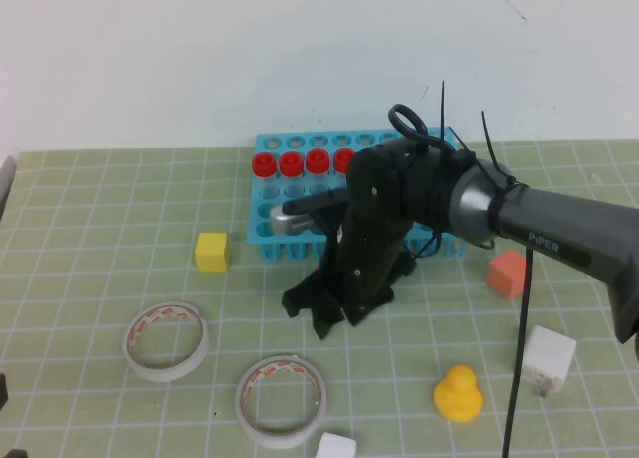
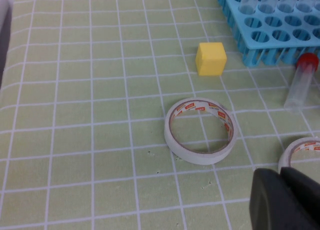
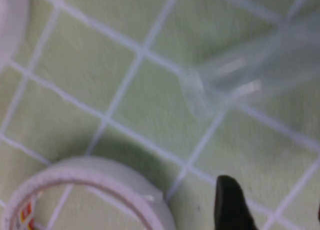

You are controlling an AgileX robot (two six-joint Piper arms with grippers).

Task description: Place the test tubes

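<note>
Robot-lab tabletop: green gridded mat (image 1: 100, 229), blue test-tube rack (image 1: 270, 207), plain white wall (image 1: 200, 59).

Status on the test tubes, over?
Left gripper shut, parked near left. Right gripper open, low beside test tube lying on mat before rack. Tape roll close by, not blocking.

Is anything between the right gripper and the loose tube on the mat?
Nothing visible: the right gripper hangs open over the lying tube, bare mat between. Left gripper is parked, shut, near a tape roll.

Capped test tube (image 2: 300, 84) beside blue rack (image 2: 270, 50)
</note>
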